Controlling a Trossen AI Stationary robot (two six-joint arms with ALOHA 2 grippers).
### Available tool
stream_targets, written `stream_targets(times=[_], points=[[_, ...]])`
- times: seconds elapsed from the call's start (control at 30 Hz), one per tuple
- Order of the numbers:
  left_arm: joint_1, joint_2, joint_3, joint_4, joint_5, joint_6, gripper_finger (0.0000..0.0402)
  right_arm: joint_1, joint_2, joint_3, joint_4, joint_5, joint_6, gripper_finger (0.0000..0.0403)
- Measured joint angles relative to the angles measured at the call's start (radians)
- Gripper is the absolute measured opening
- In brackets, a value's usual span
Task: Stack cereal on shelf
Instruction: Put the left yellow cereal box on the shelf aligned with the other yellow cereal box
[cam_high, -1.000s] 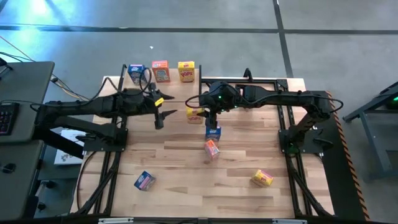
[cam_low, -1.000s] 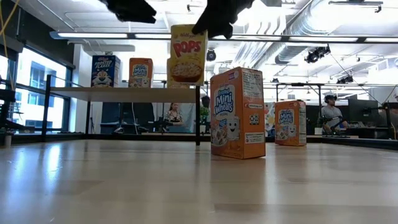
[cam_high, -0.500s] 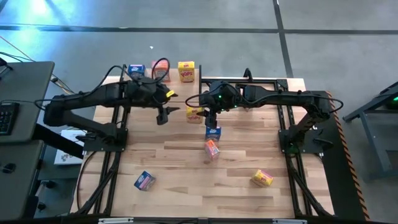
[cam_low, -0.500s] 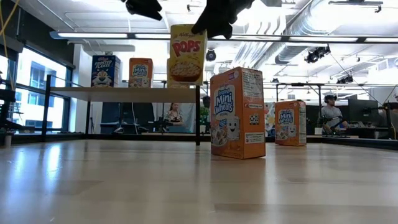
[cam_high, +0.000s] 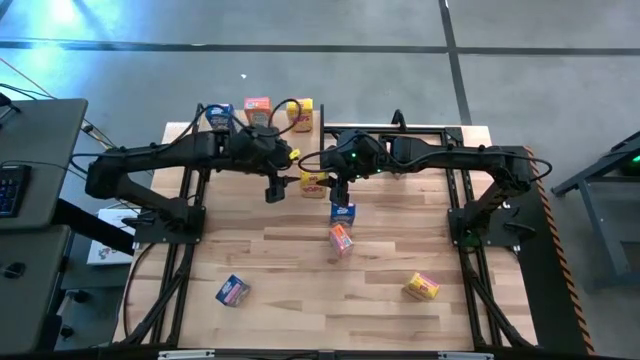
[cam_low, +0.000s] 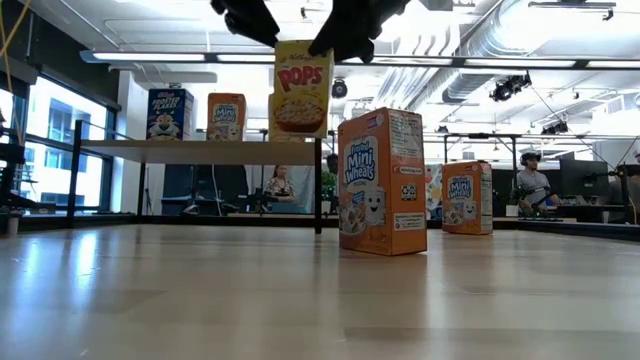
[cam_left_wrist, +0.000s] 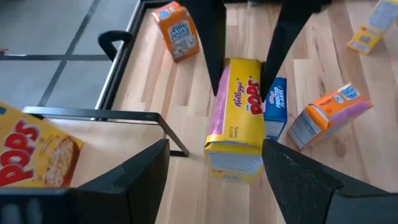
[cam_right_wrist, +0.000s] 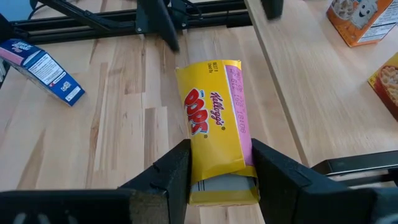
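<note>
My right gripper (cam_high: 336, 188) is shut on a yellow Pops cereal box (cam_low: 300, 90), which is in the air over the table's middle. My left gripper (cam_high: 274, 190) is open just left of that box. In the left wrist view the box's lower end (cam_left_wrist: 233, 163) shows between its fingers, which are not touching it. The shelf (cam_low: 200, 148) stands at the far left. A blue box (cam_high: 218, 115), an orange box (cam_high: 257, 108) and a yellow box (cam_high: 300, 112) stand upright on it. My right gripper pinches the Pops box near its top end (cam_right_wrist: 217, 177), one finger (cam_right_wrist: 180, 168) on each of two opposite faces. The fingers slant down from the table's right side and lie along the box. The box hangs nearly upright below them, clear of the table.
Loose boxes are on the tabletop: a blue one (cam_high: 343, 212) and an orange one (cam_high: 341, 240) just near of the held box, another blue one (cam_high: 232, 291) near left, and a yellow one (cam_high: 422, 288) near right. Black frame rails (cam_high: 460, 200) run along both sides.
My left gripper has moved toward the table's right, toward the held Pops box. It has kept about the same height and tipped further downward, and it has stayed open. The right gripper and the box have kept still.
</note>
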Motion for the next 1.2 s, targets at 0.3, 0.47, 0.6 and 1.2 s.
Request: stream_targets(times=[0.3,0.47,0.6,1.2], points=[[0.0,0.055,0.0,0.056,0.034,0.028,0.0248,0.0,0.001,0.0,-0.008,0.0,0.0,0.0142],[0.0,0.075,0.001,0.06,0.039,0.034,0.0248,0.0,0.001,0.0,-0.005,0.0,0.0,0.0142],[0.0,0.09,0.001,0.08,0.045,0.035,0.0248,0.0,0.001,0.0,0.0,0.0,0.0,0.0142],[0.006,0.1,0.0,0.064,0.052,0.035,0.0204,0.0,0.001,0.0,0.019,-0.019,0.003,0.0142]])
